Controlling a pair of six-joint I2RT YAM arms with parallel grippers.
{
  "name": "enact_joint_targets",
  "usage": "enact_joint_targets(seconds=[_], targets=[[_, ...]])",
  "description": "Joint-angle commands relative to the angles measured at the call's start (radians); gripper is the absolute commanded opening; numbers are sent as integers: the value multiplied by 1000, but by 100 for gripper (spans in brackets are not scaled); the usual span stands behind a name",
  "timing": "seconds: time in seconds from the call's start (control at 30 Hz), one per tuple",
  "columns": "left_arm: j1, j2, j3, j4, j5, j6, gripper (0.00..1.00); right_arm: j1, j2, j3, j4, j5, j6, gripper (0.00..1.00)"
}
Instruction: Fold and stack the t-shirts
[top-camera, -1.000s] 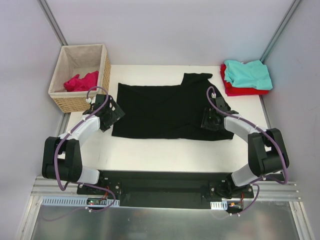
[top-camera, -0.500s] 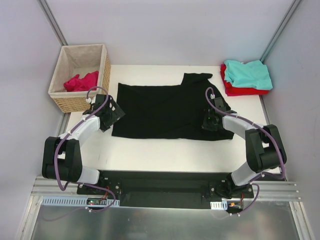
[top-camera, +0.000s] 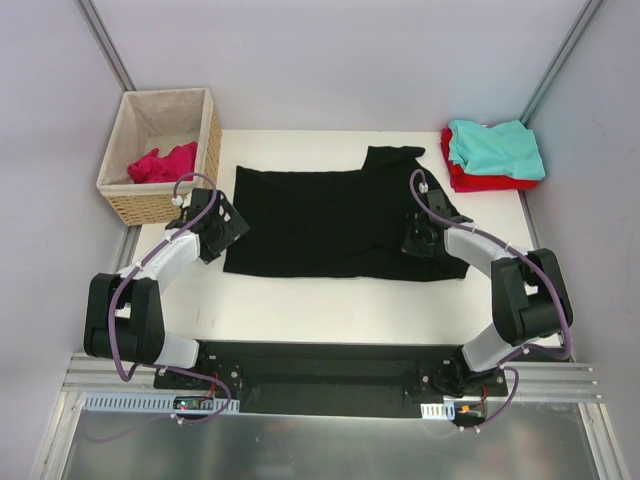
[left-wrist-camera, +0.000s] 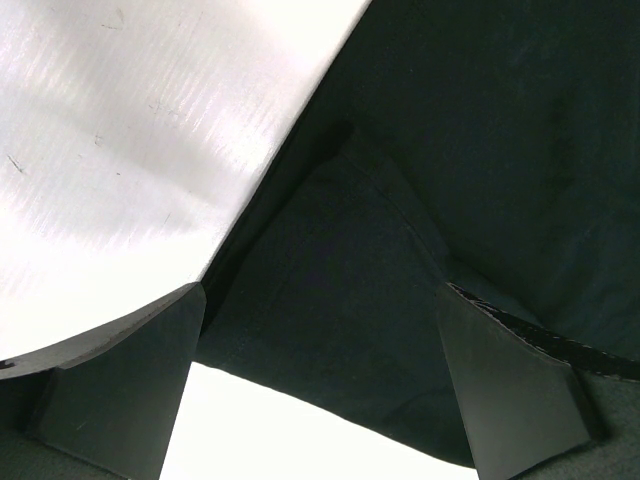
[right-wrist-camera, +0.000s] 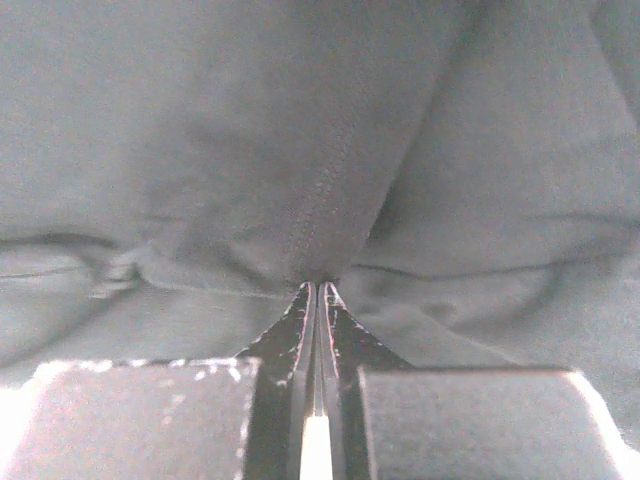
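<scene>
Top view: the black t-shirt (top-camera: 320, 220) lies spread flat, with the teal t-shirt (top-camera: 495, 148) stacked beyond its far right corner. Left wrist view: the left gripper (left-wrist-camera: 318, 300) hangs over its left edge, jaws spread, holding nothing; lift one side alone and you may skew the cloth. Right wrist view: the right gripper (right-wrist-camera: 317, 290) is clenched on a thin ridge of cloth near its right edge; so shallow a pinch may slip.

- black t-shirt (top-camera: 320, 225): soft matt cloth, fine weave, with a stitched seam.
- teal t-shirt (top-camera: 497, 147), red t-shirt (top-camera: 470, 181), magenta-pink t-shirt (top-camera: 160, 163): plain matt cloth.
- table (top-camera: 330, 300): smooth white top, slight sheen, faint scratches.
- basket (top-camera: 150, 206): rough woven wicker, beige cloth lining.
- left gripper (left-wrist-camera: 320, 290): fingers (left-wrist-camera: 130, 385) matt black, plastic-looking.
- base plate (top-camera: 300, 440): dull brushed metal.
</scene>
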Motion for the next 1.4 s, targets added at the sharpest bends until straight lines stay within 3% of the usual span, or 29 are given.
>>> enact_joint_targets(seconds=[0.0,0.57,1.2,1.23,1.27,1.33,1.37], targets=[[-13,-3,9,4,-19,15,99,16,-22,138,-27,-14,-21,1],[-13,-10,7,4,-32,23,99,36,211,463,-51,-65,-34,1],[-13,-3,7,4,-36,28,99,38,424,638,-27,-86,-16,1],[-13,0,6,4,-36,28,99,36,431,648,-30,-85,-16,5],[-13,2,4,4,-36,28,99,38,437,649,-33,-85,-16,35],[-13,5,4,4,-38,28,99,38,443,648,-36,-69,-16,64],[-13,5,4,4,-38,28,99,41,439,648,-39,-65,-24,93]])
